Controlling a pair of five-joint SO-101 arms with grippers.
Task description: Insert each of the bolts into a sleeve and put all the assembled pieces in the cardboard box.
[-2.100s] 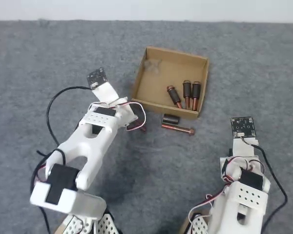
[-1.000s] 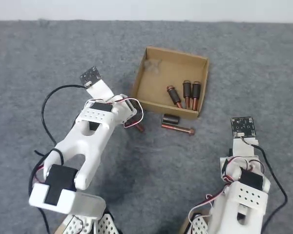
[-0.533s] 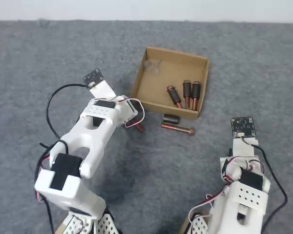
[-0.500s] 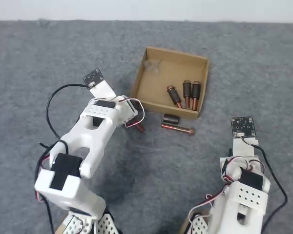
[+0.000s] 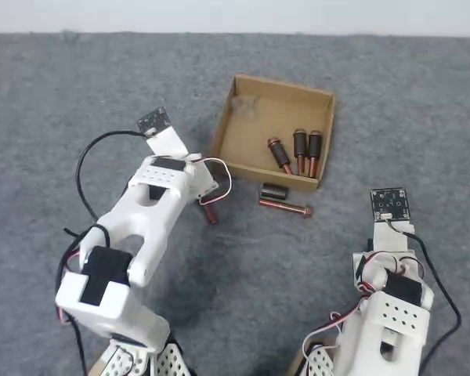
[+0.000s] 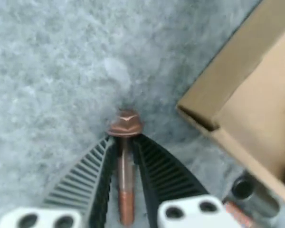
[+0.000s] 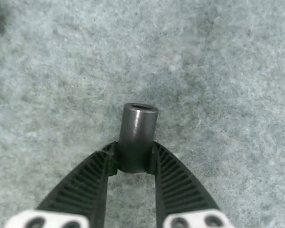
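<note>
Worktop (image 5: 376, 94): grey, mottled light and dark, felt-like nap.
Cardboard box (image 5: 247, 125): plain tan-brown, no pattern.
Bolt (image 6: 125, 164) in left claw (image 6: 125, 140): copper on both shank and hex head, faint sheen.
Sleeve (image 7: 137, 135) in right claw (image 7: 134, 147): dark grey to black, dull gloss.
Claw fingers (image 6: 85, 175): black, ribbed inner faces, white mounts.
Loose bolt (image 5: 284, 207): copper.
Loose sleeve (image 5: 273, 191): black.
Assembled pieces (image 5: 300, 149): black sleeves over copper shanks.
Left arm (image 5: 153, 215) and right arm (image 5: 392, 313): white shells, black motors.
</note>
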